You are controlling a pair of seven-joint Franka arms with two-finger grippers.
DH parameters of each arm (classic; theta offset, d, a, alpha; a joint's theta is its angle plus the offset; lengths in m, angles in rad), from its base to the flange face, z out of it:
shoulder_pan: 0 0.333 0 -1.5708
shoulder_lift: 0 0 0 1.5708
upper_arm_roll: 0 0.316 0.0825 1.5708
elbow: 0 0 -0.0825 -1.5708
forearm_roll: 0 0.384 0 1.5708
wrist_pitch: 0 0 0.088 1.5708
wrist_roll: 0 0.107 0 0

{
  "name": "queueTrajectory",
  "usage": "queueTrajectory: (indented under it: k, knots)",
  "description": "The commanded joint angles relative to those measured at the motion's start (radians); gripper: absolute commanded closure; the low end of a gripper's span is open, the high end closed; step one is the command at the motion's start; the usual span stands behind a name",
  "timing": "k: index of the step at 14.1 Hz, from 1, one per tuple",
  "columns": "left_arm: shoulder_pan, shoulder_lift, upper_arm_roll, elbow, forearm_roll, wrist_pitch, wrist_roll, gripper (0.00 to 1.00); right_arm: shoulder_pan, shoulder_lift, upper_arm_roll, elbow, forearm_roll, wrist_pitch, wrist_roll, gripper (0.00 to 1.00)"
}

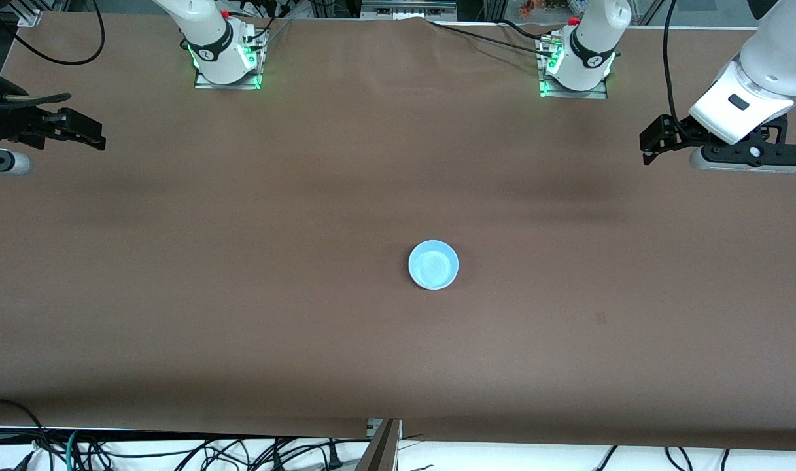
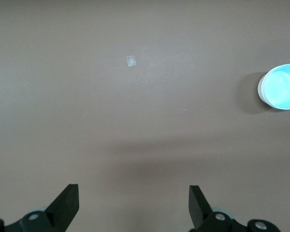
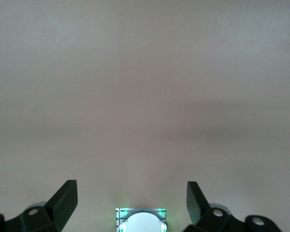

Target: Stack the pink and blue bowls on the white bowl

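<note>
A single stack of bowls sits near the middle of the brown table, a little toward the left arm's end and nearer the front camera than either robot base. From above only the blue bowl shows plainly, its pale sky-coloured inside facing up; in the left wrist view a whitish rim rings the blue bowl, but I cannot tell from here whether that is another bowl beneath it or just the blue one's own wall, and no pink shows anywhere. Both arms are drawn well back from it. The left gripper hangs over the table at the left arm's end, its two black fingers spread wide with nothing between them, bare tabletop under them. The right gripper hangs over the table at the right arm's end, its fingers likewise held apart and empty; between them, down on the table, I can see the right arm's base with its green lights glowing. A small pale mark lies on the tabletop in the left wrist view, well apart from the bowl.
</note>
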Motion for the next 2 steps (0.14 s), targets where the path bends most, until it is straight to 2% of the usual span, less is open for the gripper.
queueTrajectory:
  k: [1, 2]
  knots:
    - [0.005, -0.014, 0.002, -0.009, -0.027, -0.007, 0.005, 0.00, -0.010, 0.003, 0.005, 0.013, -0.008, -0.019, -0.025, 0.00]
    - [0.005, -0.014, 0.002, -0.009, -0.027, -0.007, 0.005, 0.00, -0.010, 0.003, 0.005, 0.013, -0.008, -0.019, -0.027, 0.00]
